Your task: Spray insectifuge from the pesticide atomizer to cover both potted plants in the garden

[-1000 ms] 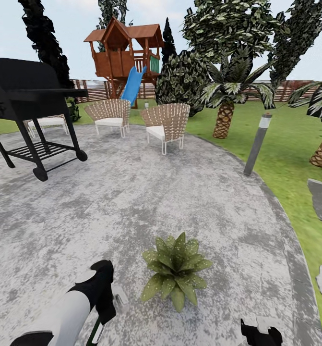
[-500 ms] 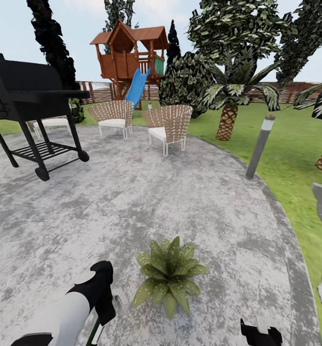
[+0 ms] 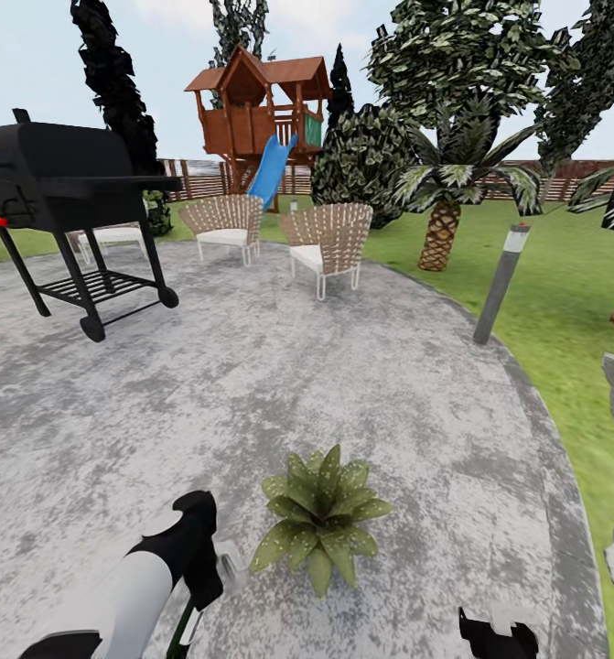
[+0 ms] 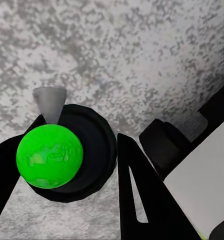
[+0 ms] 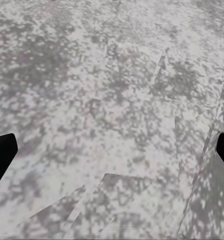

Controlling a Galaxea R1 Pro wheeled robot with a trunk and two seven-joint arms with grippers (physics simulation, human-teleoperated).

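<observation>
One potted plant (image 3: 320, 526), a low rosette of speckled green leaves, sits on the grey stone patio (image 3: 279, 384) just ahead of me, between my two arms. The second potted plant is out of view. My left gripper (image 3: 199, 590) is shut on the pesticide atomizer (image 3: 184, 631), a dark green bottle hanging left of the plant. In the left wrist view the atomizer's bright green cap (image 4: 49, 156) and grey nozzle (image 4: 50, 102) sit between the black fingers (image 4: 137, 195). My right gripper (image 3: 499, 636) is open and empty, low at the plant's right.
A black grill (image 3: 64, 197) stands at the far left of the patio. Two wicker chairs (image 3: 329, 240) are at the back, with a wooden playhouse and fence behind. A grey lamp post (image 3: 500, 284) marks the patio's right edge by the lawn (image 3: 572, 302) and a palm (image 3: 442, 229).
The whole head view has shifted a little to the right, so the camera has moved. The plant now lies slightly lower and further left in the picture. Both arms hold the same pose.
</observation>
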